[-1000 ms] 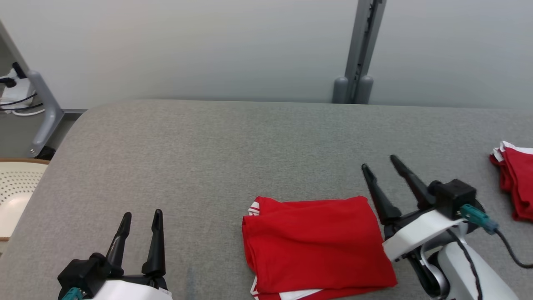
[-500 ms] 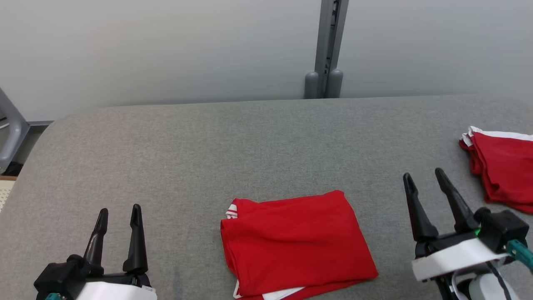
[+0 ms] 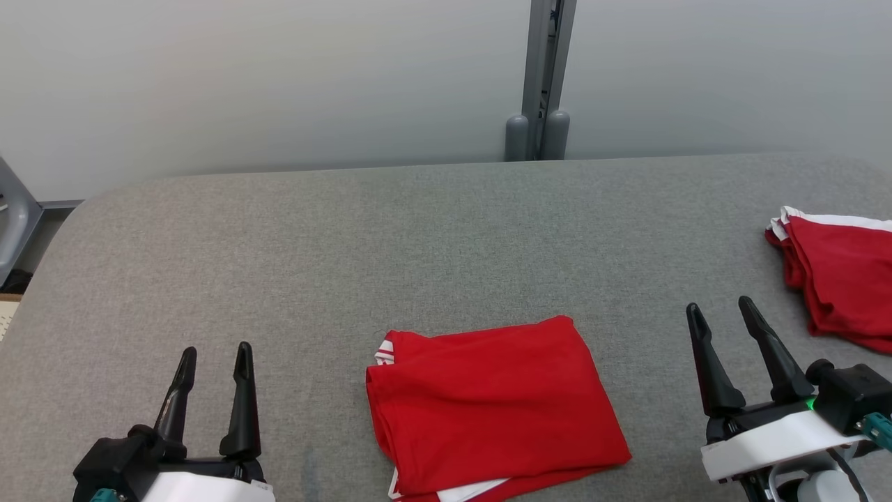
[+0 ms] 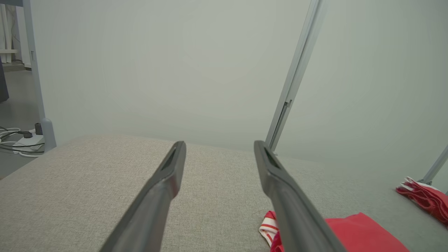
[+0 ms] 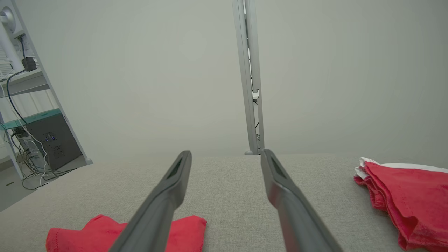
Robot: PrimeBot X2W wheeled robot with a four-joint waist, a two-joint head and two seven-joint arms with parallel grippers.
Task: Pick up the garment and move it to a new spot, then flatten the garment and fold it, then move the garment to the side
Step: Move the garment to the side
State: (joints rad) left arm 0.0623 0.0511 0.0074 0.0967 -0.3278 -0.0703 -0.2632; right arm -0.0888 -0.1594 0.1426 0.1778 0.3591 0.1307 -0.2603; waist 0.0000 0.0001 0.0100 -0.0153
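Observation:
A red garment [image 3: 488,401] with white trim lies folded into a rough rectangle on the grey table [image 3: 348,244], near the front edge at the middle. Its corner shows low in the left wrist view [image 4: 353,234] and low left in the right wrist view [image 5: 105,232]. My left gripper [image 3: 214,352] stands open at the lower left, well apart from the cloth, nothing between its fingers. My right gripper [image 3: 719,308] stands open at the lower right, a short way right of the garment, also holding nothing.
A stack of folded red and white clothes [image 3: 836,279] lies at the table's right edge, seen again in the right wrist view [image 5: 402,196]. A grey post [image 3: 540,77] rises behind the table against a pale wall. The rounded left table corner [image 3: 77,209] drops to the floor.
The head camera has swung right, so the whole scene shifted left. My right gripper has pulled back from the garment's right edge toward the lower right. The garment lies the same.

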